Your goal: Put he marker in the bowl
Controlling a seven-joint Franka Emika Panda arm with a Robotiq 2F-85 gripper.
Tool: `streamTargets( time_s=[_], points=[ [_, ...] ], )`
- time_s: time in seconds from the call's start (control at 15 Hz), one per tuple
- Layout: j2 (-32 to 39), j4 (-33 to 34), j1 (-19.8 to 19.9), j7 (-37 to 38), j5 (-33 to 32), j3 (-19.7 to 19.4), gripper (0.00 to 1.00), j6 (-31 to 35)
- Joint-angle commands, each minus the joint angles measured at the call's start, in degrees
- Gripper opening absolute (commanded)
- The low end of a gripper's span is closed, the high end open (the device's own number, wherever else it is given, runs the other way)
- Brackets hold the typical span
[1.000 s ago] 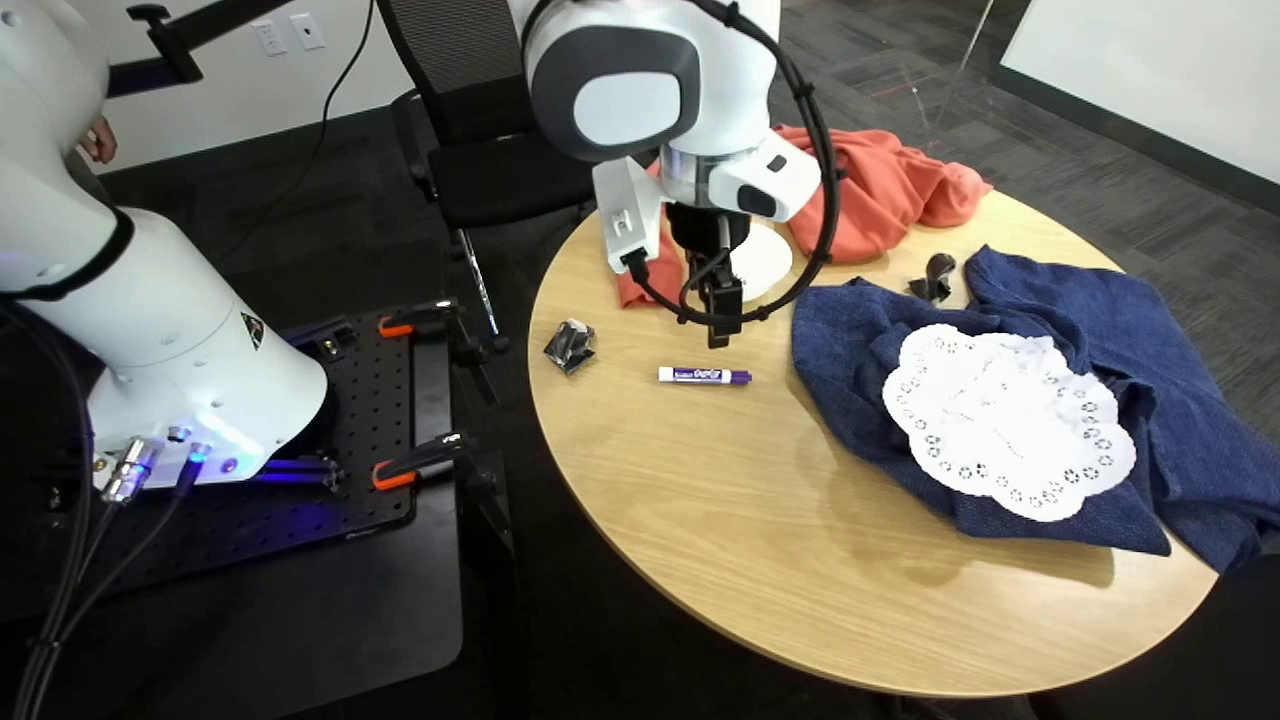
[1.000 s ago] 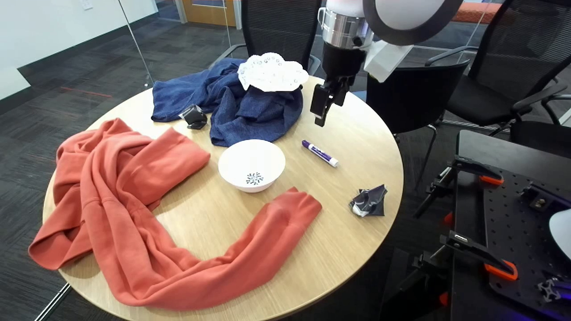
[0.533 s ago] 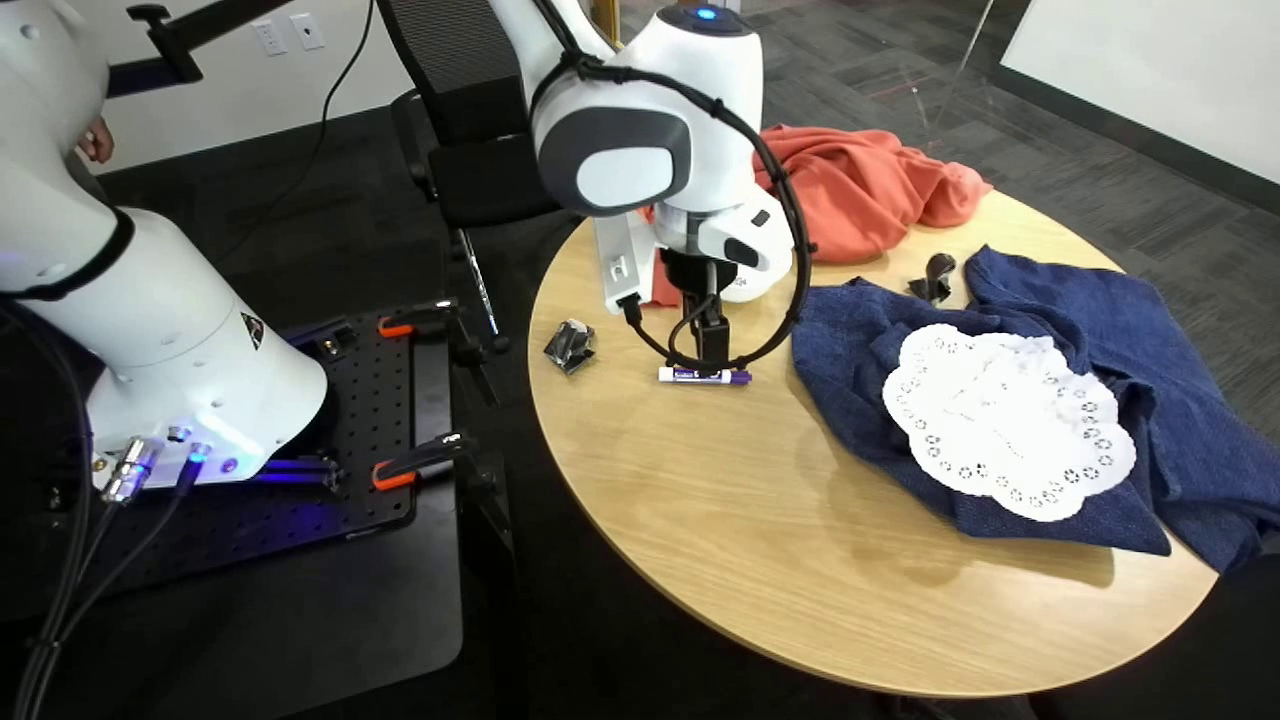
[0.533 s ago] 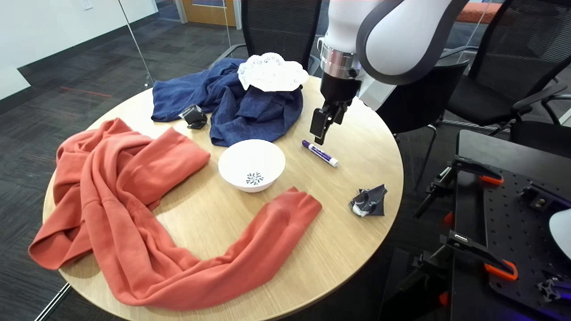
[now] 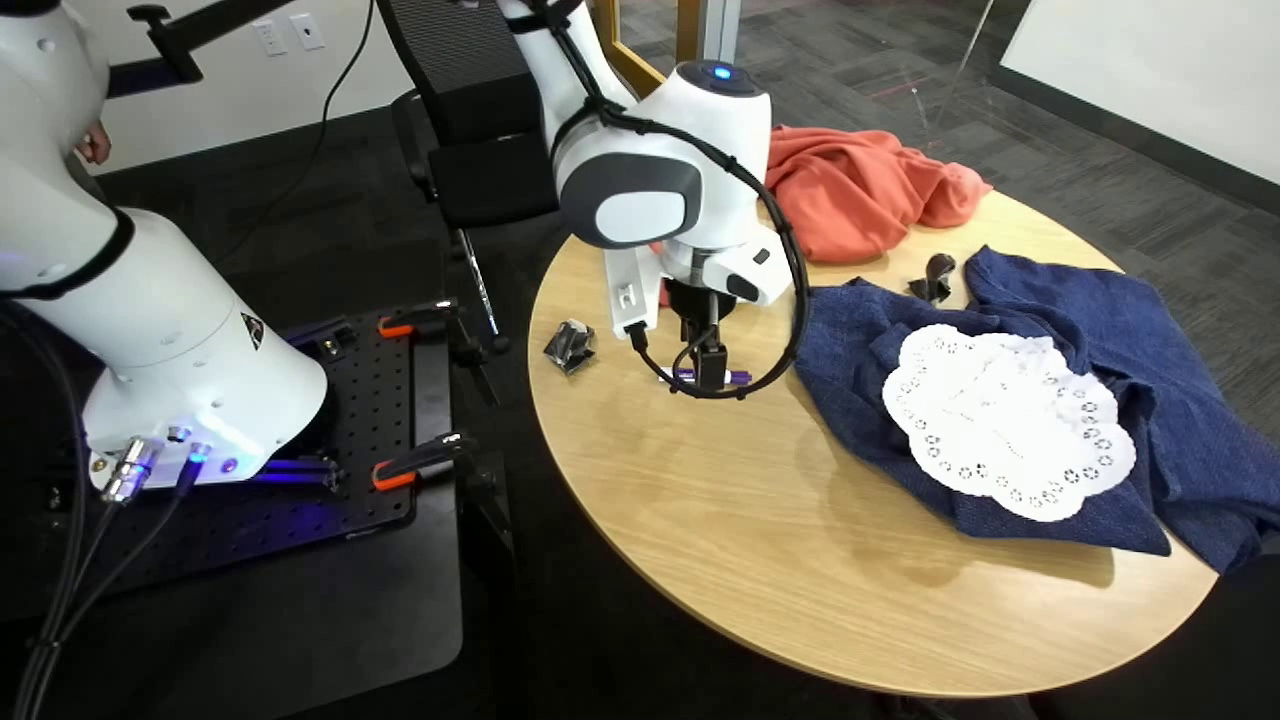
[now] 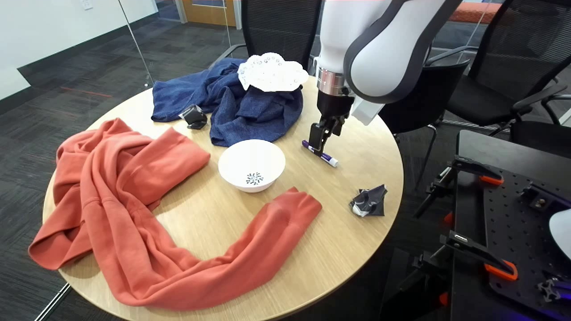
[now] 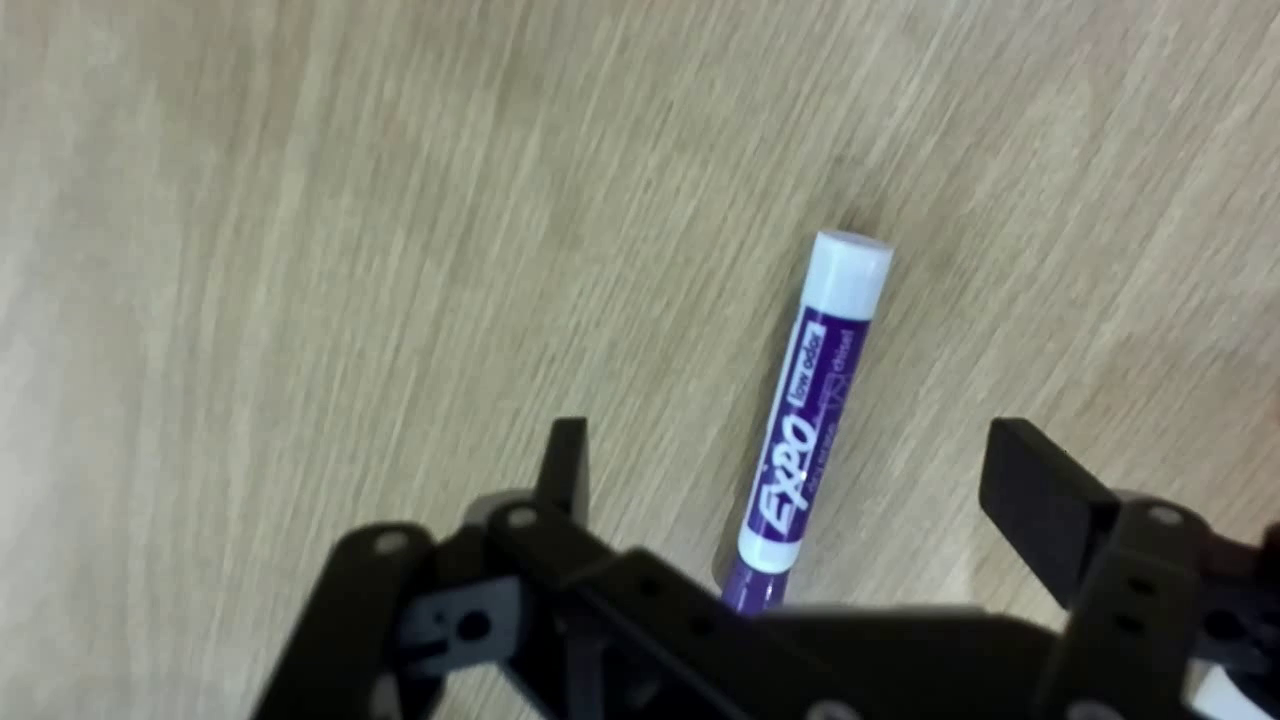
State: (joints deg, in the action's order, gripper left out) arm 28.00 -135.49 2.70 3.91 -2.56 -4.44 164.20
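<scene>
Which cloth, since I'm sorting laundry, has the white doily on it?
The dark blue cloth: the white doily lies on it, while the orange-red cloth lies apart from the doily.

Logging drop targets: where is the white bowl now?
In an exterior view, the white bowl sits slightly left of picture centre, blue cloth behind it and the marker to its right.

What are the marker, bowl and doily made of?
Marker: likely plastic, seemingly semi-gloss; smooth barrel with crisp printing.
Bowl: plastic or glazed ceramic, can't tell; smooth, even white wall.
Doily: probably matte paper; lacy cut-out border, faint creases.
</scene>
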Motion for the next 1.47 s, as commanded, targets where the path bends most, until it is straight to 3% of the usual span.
streamTargets(
  time_s=[0.0,0.27,0.33,0.4,1.0,1.07,1.4],
  points=[
    [2.88,2.47,-0.13,0.36,1.34,-0.19,1.0,0.54],
    [4.79,4.06,-0.49,0.5,1.38,-0.51,1.0,0.7],
    [5.13,4.31,-0.48,0.48,1.42,-0.49,0.75,0.87],
    [5.38,4.54,-0.56,0.51,1.36,-0.56,0.74,0.96],
    [6.31,5.45,-0.5,0.48,1.51,-0.54,0.05,0.94],
    [5.93,5.25,-0.76,0.63,1.41,-0.65,0.01,0.69],
    [-1.27,1.24,-2.83,1.21,0.67,-1.0,0.05,-0.52]
  ],
)
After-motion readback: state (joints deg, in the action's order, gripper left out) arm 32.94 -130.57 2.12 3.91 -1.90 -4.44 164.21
